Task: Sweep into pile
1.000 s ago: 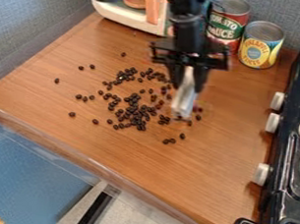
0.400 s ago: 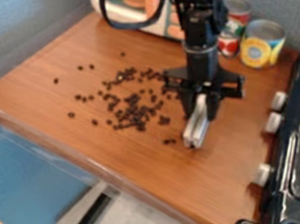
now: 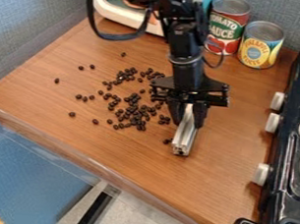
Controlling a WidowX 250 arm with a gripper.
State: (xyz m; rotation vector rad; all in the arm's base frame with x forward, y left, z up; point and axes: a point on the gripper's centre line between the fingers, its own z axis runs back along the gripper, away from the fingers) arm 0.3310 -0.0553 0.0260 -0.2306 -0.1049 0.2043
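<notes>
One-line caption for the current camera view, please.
Black gripper holding a silvery bar beside scattered dark beans on a wooden counter.

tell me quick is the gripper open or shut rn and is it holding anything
Gripper: closed, its jaws clamped on either side of a long silvery bar that points down toward the wooden counter.
</notes>
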